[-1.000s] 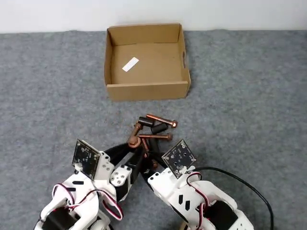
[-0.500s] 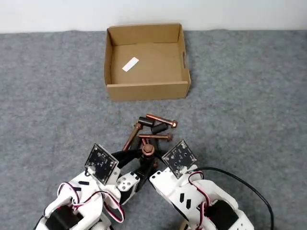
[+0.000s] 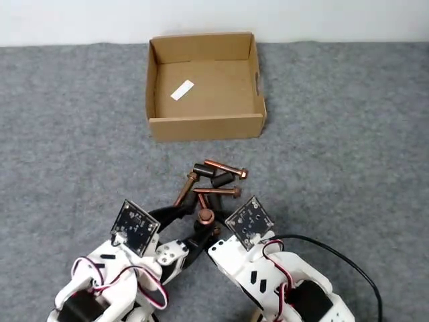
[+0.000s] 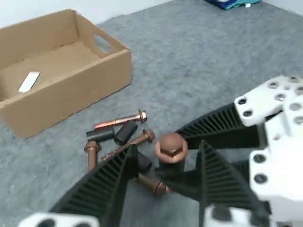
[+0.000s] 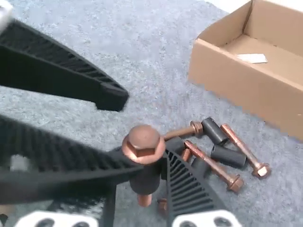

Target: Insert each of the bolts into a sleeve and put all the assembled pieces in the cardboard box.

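Observation:
A copper bolt [image 3: 205,216] stands upright in a black sleeve [image 5: 146,176], with my right gripper [image 5: 142,182] shut on the sleeve well above the carpet. My left gripper [image 4: 168,147] is open, its fingers spread to either side of the bolt's hex head [image 4: 170,146]. Four loose bolts [image 3: 226,168] [image 3: 216,192] [image 3: 182,191] and four black sleeves [image 3: 203,170] [image 3: 221,180] lie in a pile just beyond the grippers. The cardboard box [image 3: 204,126] stands farther back, holding a white slip of paper [image 3: 182,90].
Grey carpet covers the table, with open room left and right of the pile and box. A black cable [image 3: 335,258] runs from the right arm at the near right. A white wall edge lies behind the box.
The left gripper carried the bolt rightward from the pile to the sleeve in the right gripper, set it upright there, then opened and drew back slightly.

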Available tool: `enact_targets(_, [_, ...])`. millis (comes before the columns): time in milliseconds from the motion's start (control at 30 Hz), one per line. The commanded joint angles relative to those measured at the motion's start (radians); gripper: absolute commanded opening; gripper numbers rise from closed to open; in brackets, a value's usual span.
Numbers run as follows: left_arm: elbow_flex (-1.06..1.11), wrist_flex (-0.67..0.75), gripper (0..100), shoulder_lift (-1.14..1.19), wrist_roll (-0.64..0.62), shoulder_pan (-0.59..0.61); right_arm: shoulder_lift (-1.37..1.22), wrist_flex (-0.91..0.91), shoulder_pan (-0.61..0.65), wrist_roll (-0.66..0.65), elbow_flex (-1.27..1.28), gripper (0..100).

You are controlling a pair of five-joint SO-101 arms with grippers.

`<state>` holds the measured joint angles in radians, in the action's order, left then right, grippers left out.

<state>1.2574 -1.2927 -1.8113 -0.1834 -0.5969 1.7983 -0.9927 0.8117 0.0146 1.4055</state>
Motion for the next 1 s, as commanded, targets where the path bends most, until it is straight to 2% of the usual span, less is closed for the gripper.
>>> enact_targets(0, [-0.065,-0.08,23,-0.003,0.006,0.002,0.013,0.027,-0.019,-0.008,-0.078,0.9])
enact_targets(133, [-0.16,-0.083,23,-0.003,-0.034,0.0,0.013,0.019,-0.022,-0.003,-0.078,0.9])
enact_targets(233, [-0.217,-0.083,16,-0.003,-0.034,0.028,0.012,0.019,-0.022,-0.002,-0.077,0.9])
enact_targets(333, [-0.255,-0.037,1,-0.003,-0.026,0.123,0.005,0.019,-0.056,0.037,-0.078,0.8])
enact_targets(467, [-0.242,0.003,0,-0.005,-0.025,0.313,0.002,0.018,-0.223,0.138,-0.078,0.8])
enact_targets(567, [-0.157,-0.003,0,-0.005,-0.025,0.442,-0.001,-0.018,-0.337,0.161,-0.115,0.8])
enact_targets(667, [-0.024,0.009,0,-0.005,-0.011,0.571,-0.054,-0.096,-0.363,0.164,-0.199,0.8])
enact_targets(767, [0.114,0.091,0,-0.005,0.087,0.669,-0.196,-0.136,-0.386,0.204,-0.318,0.8])
enact_targets(867, [0.266,0.199,0,-0.005,0.18,0.727,-0.401,-0.136,-0.42,0.216,-0.454,0.8])
enact_targets(967, [0.38,0.278,0,-0.005,0.203,0.735,-0.619,-0.113,-0.438,0.216,-0.595,0.8])
